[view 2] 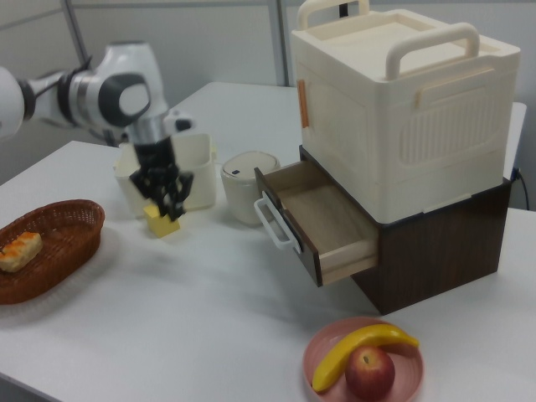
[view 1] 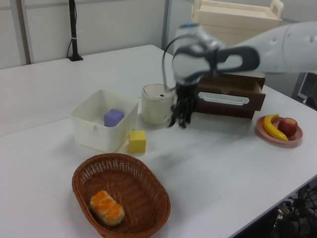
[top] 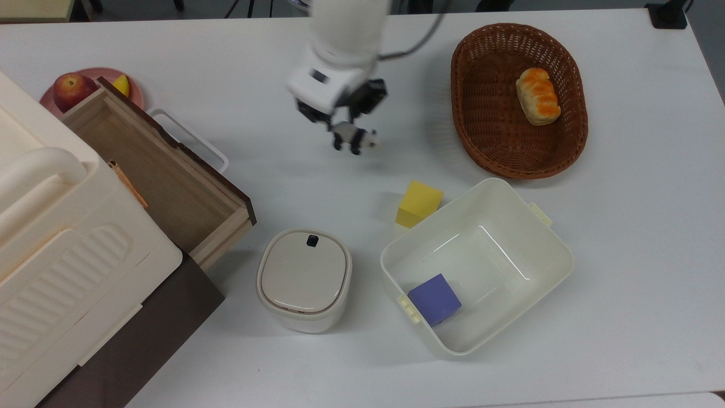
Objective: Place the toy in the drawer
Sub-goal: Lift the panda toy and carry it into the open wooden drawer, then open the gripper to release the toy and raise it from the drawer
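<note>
The carrying step appeared to be in hand: the toy [top: 355,139], a small black-and-white panda, was gripped between the closed fingers of the gripper [top: 346,134] and was held clear of the white table [top: 623,226]. In the top view it hung between the basket [top: 572,147] and the drawer [top: 153,164], well apart from both, with the yellow cube [top: 418,204] lower in the picture. The drawer was pulled out and no contents could be seen in it. The next move was judged to call for travel toward the top view's left until the toy was above the drawer's wooden floor, then a lowering and a release. The arm [view 1: 233,57] was stretched across the table, wrist bent so that the fingers pointed down.
</note>
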